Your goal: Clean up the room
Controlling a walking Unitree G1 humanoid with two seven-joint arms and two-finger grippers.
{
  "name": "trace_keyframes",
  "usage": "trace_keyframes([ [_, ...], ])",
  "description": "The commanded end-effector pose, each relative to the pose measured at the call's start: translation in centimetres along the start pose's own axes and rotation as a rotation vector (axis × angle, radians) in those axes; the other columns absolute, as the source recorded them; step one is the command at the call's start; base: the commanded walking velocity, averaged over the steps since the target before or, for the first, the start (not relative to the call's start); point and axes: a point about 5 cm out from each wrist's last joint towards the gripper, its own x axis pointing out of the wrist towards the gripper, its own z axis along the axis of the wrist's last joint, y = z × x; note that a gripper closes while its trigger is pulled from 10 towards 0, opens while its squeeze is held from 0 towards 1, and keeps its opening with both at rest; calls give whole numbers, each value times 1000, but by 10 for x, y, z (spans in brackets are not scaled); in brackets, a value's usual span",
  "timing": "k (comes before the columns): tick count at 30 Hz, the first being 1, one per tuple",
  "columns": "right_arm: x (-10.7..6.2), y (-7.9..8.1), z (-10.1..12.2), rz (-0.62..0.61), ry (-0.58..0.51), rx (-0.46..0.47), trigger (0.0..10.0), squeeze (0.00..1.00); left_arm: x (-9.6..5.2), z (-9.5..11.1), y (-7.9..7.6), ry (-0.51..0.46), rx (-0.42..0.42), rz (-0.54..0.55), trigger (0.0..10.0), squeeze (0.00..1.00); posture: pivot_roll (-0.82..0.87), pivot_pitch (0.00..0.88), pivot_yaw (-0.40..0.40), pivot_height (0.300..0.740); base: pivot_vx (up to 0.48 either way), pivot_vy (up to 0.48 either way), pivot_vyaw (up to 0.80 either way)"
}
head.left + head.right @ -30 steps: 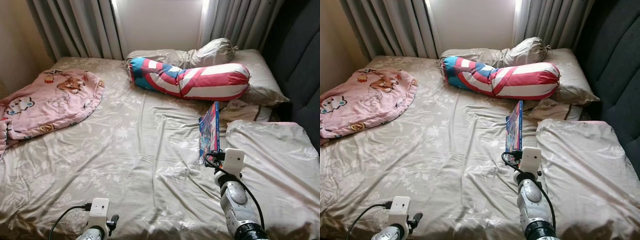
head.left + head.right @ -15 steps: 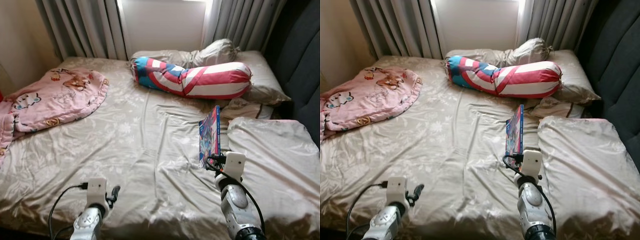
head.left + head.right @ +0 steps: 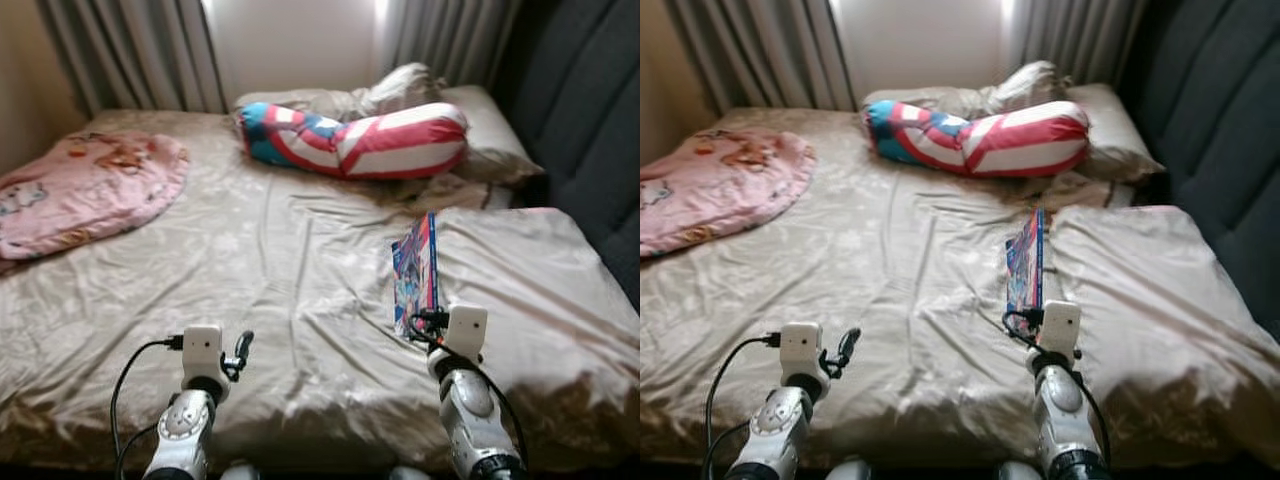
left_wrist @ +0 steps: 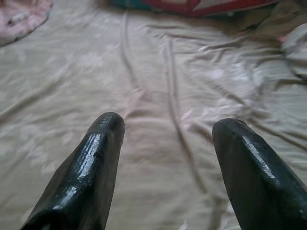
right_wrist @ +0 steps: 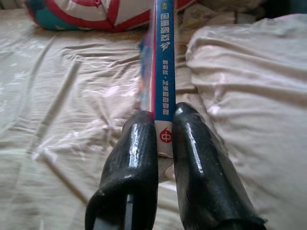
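Right wrist view: right tool (image 5: 165, 125) clamps a book (image 5: 164, 72), spine's Chinese lettering blurred; left tool (image 4: 168, 125) gapes.

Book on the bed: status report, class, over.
Right claw shut on the book's blue spine, book upright above the bedsheet. Left claw open, holding nothing. Nothing in the way.

Beige floral sheet (image 3: 250, 260); pink cartoon-print blanket (image 3: 80, 190); red/white/blue striped bolster (image 3: 350, 140); book (image 5: 163, 72) blue spine, cover colours blurred, maybe multicolour.
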Motion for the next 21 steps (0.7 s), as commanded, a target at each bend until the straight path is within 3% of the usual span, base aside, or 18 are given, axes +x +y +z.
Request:
trace_keyframes([
  [1,5,5,13,31,-51,-5,10000,0,2,3,-2,-11,-4,-8,10000,0,-54,0,-18,651,0,0,0],
  [21,6,9,6,67,12,-34,10000,0,6,15,-8,-56,-7,-24,10000,0,-56,1,-23,646,0,0,0],
])
